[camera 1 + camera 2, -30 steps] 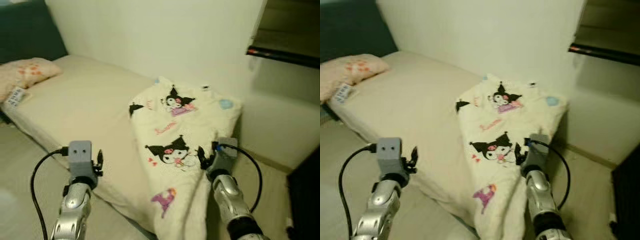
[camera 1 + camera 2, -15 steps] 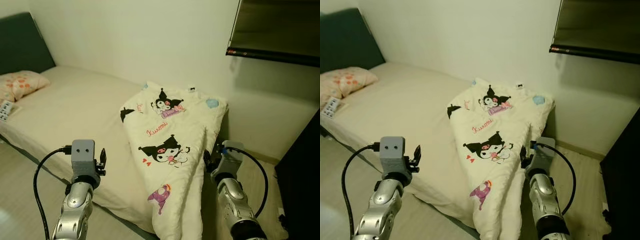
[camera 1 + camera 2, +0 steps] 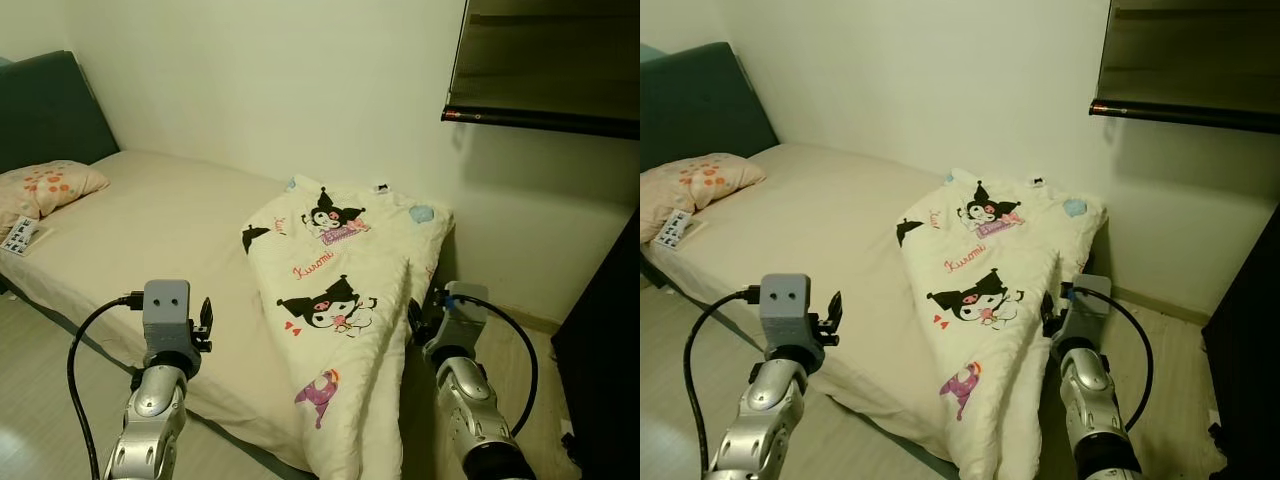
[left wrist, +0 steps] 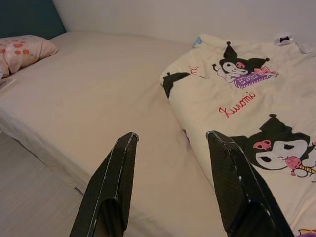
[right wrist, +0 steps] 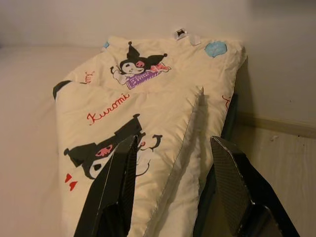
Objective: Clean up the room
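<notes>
We face the cream cartoon-printed quilt (image 3: 345, 290), crumpled at the foot of the beige mattress bed (image 3: 150, 225) and spilling off its edge. Both our left tool (image 4: 170, 148) and right tool (image 5: 170, 148) hover open, empty. We should probably pinch separate corners, then spread it flat.

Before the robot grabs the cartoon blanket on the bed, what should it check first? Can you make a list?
1. Left gripper open: ok, its fingers are spread, nothing between them.
2. Right gripper open: ok, also spread and empty.
3. Blanket within view: ok, it lies folded on the bed's foot end, one edge hanging over the side.
4. Right gripper lined up with the blanket's hanging edge: ok, that edge sits just ahead of its fingers.
5. Nothing resting on the blanket: ok, its top looks bare.
6. Pillow and the small card beside it out of the way: ok, both are at the far head end.
</notes>
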You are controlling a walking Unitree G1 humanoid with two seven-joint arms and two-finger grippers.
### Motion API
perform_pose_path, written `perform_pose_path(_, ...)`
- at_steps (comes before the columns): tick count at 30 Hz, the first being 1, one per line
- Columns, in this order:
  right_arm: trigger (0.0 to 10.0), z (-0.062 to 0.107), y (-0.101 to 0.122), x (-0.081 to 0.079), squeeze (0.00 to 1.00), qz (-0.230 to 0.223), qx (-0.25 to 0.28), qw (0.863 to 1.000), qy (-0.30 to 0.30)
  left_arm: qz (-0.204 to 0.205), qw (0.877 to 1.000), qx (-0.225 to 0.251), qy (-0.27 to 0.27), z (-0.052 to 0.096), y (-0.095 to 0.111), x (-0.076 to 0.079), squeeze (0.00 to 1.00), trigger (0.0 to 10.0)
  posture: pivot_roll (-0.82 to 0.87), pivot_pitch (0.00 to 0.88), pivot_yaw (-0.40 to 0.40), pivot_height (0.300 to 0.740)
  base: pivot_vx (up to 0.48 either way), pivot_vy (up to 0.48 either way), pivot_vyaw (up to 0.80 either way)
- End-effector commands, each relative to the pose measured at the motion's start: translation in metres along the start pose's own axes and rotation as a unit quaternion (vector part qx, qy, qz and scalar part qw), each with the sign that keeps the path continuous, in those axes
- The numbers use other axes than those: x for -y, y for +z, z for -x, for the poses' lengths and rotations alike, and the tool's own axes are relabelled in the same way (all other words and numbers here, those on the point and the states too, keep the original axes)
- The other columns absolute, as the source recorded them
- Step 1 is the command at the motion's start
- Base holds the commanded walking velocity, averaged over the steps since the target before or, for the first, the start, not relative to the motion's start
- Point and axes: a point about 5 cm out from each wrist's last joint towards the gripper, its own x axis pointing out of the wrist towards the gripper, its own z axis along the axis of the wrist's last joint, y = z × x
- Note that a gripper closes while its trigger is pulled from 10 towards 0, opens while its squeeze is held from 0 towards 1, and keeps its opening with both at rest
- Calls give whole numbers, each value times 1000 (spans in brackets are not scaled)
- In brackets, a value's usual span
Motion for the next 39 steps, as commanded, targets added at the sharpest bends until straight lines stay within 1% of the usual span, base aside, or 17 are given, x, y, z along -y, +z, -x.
perform_pose_path(1, 10000, 2, -3, -4, 0, 7, -7, 1000, 10, 0, 1000, -21, 11, 1, -8, -4, 0, 10000, -60, 68, 69, 740, 0, 0, 406)
perform_pose_path(9, 10000, 1, 0, -4, 0, 17, -3, 1000, 14, 4, 1000, -24, 9, 0, -9, -1, 0, 10000, -67, 64, 66, 740, 0, 0, 721)
perform_pose_path(10, 10000, 1, 0, -4, 0, 6, -2, 1000, 12, 5, 1000, -23, 9, 0, -9, -1, 0, 10000, -66, 66, 64, 740, 0, 0, 0)
perform_pose_path(13, 10000, 1, 1, -5, 0, 2, 2, 1000, 12, 6, 1000, -21, 9, 2, -9, -2, 0, 10000, -66, 65, 62, 740, 0, 0, 0)
perform_pose_path(23, 10000, 0, 2, -2, 0, 6, 2, 1000, 12, 5, 1000, -20, 5, 2, -8, 2, 0, 10000, -71, 70, 59, 740, 0, 0, 0)
perform_pose_path(39, 10000, 1, 1, -4, 0, 11, -3, 1000, 17, 3, 1000, -27, 8, 2, -11, 2, 0, 10000, -74, 69, 59, 740, 0, 0, 0)
